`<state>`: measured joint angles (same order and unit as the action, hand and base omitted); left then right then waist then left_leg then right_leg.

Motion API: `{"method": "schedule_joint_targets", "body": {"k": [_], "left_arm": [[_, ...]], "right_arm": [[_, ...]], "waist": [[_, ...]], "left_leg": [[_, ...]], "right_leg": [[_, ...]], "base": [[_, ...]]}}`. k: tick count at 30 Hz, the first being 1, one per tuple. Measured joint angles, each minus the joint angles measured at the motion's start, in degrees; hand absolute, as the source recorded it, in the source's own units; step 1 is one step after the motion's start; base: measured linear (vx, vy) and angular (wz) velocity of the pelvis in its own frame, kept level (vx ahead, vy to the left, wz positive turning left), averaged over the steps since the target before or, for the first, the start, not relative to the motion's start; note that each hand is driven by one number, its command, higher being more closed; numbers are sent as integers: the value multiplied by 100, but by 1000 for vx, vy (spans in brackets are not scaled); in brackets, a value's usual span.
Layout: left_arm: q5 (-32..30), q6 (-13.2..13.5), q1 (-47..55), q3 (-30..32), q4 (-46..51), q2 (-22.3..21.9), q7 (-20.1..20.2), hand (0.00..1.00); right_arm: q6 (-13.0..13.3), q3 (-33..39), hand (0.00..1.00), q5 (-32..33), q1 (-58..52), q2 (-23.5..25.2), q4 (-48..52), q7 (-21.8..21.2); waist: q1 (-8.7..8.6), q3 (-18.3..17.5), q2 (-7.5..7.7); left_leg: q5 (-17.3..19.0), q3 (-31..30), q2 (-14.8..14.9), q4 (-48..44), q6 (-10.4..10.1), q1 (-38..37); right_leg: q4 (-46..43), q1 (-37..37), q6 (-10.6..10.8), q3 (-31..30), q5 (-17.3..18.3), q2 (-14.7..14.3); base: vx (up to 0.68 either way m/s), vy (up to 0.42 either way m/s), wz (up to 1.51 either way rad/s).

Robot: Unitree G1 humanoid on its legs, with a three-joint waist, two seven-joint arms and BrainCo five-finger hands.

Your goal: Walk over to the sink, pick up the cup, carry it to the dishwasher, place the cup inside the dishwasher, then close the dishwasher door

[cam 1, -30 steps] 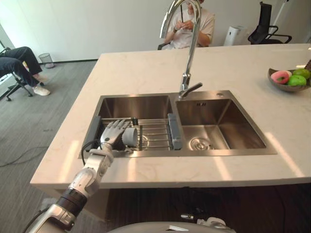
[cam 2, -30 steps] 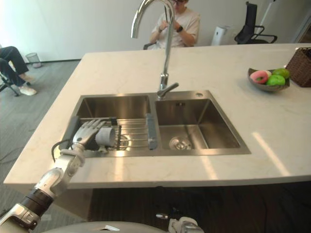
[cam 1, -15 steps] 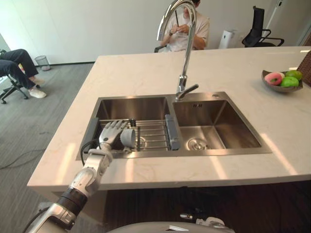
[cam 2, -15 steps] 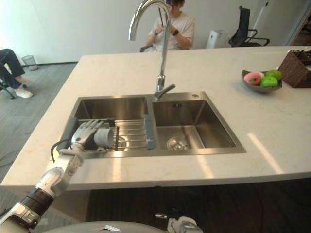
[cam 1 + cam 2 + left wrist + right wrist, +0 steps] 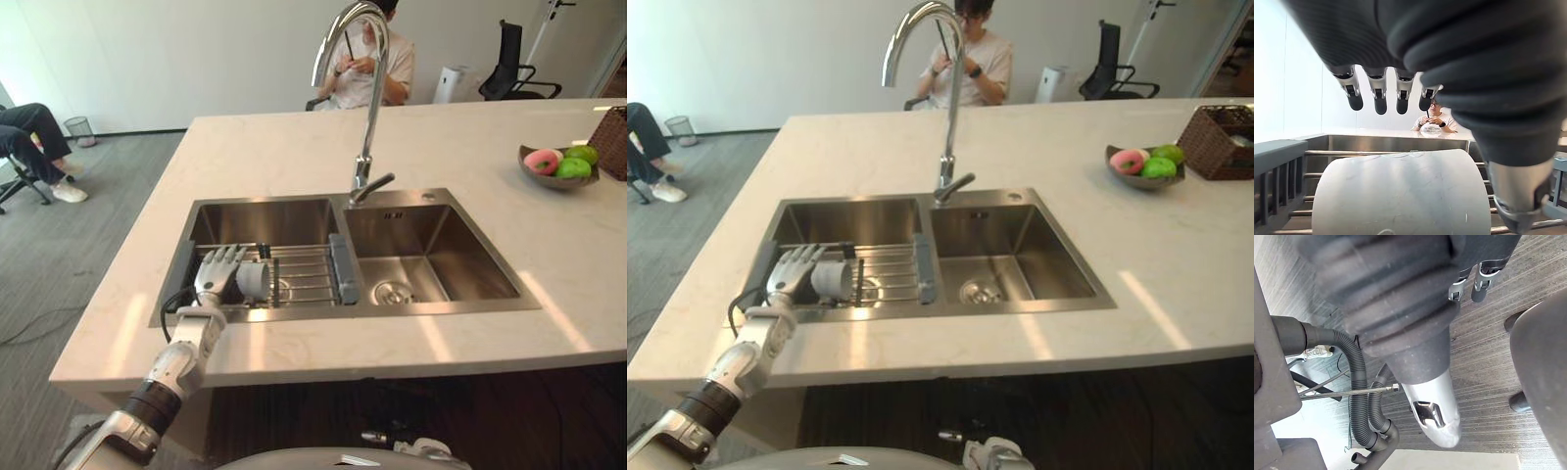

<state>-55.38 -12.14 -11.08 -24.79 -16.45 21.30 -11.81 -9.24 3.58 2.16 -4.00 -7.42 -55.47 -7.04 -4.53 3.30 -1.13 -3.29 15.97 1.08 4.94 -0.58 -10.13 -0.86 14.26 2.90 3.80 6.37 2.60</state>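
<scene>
The robot stands at the sink (image 5: 431, 308), set toward the near edge of the worktop (image 5: 284, 157), so the walk is judged done. The grey cup (image 5: 252, 280) lies on its side on the wire rack (image 5: 309, 274) in the left basin. The left hand (image 5: 217, 272) rests against it, its fingers (image 5: 1380, 100) straight over the cup's side and holding nothing. The right hand (image 5: 1420, 347) hangs low over the floor; I cannot tell how it is set. Grasping, lifting, carrying to the dishwasher, placing and shutting the door are all left.
</scene>
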Motion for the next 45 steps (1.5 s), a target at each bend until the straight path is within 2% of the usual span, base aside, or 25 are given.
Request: {"method": "schedule_joint_targets", "body": {"k": [7,16,20,25,28,35,39,45], "left_arm": [[-292,-66,0,-3,-74,-32,174,0],[-680,-185,-9,-16,-283,-112,497,0],[-802,-248,-123,-38,-465,-89,821,0],[-897,-242,-367,-233,-505,-42,1245,0],[-898,-216,-508,-245,-507,67,1478,0],[-902,-13,-726,-263,-544,142,2089,0],[-902,-42,-761,-288,-730,307,2142,0],[-901,-76,-842,-285,-887,315,2140,0]], "right_arm": [[-19,3,0,-26,8,9,9,0],[-165,0,0,-26,-8,-6,37,-36],[-232,6,0,-28,-58,-60,29,-52],[-286,159,0,-33,-223,-112,3,-131],[-298,224,0,-34,-226,-122,2,-209],[-299,349,0,-39,-233,-161,39,-288],[-308,383,0,-60,-238,-168,49,-303],[-359,483,0,-256,-242,-184,58,-430]], "waist": [[-34,6,14],[-107,10,20],[-200,9,15],[-221,15,9],[-312,43,-36],[-393,95,-149],[-451,104,-180],[-497,135,-231]], "left_leg": [[13,13,-1,0,0,-1],[37,40,0,0,-23,-68],[63,119,9,1,-49,-96],[92,155,6,0,-44,-97],[93,159,8,0,-47,-97],[103,183,20,0,-62,-97],[123,288,46,-1,-89,-94],[127,288,48,-2,-94,-94]], "right_leg": [[5,2,1,-9,0,0],[41,75,-2,-23,3,0],[41,68,-5,-102,4,-5],[47,49,-4,-148,4,-3],[51,49,-4,-149,4,-5],[51,36,-6,-177,5,-15],[35,-26,-10,-293,5,-38],[37,-27,-10,-298,6,-40]], "base": [[0,0,0],[-1,-2,-1],[-10,-16,-8],[1,-9,-5],[0,0,0],[-4,-7,-1],[-7,-26,-13],[-2,-15,-2]]}}
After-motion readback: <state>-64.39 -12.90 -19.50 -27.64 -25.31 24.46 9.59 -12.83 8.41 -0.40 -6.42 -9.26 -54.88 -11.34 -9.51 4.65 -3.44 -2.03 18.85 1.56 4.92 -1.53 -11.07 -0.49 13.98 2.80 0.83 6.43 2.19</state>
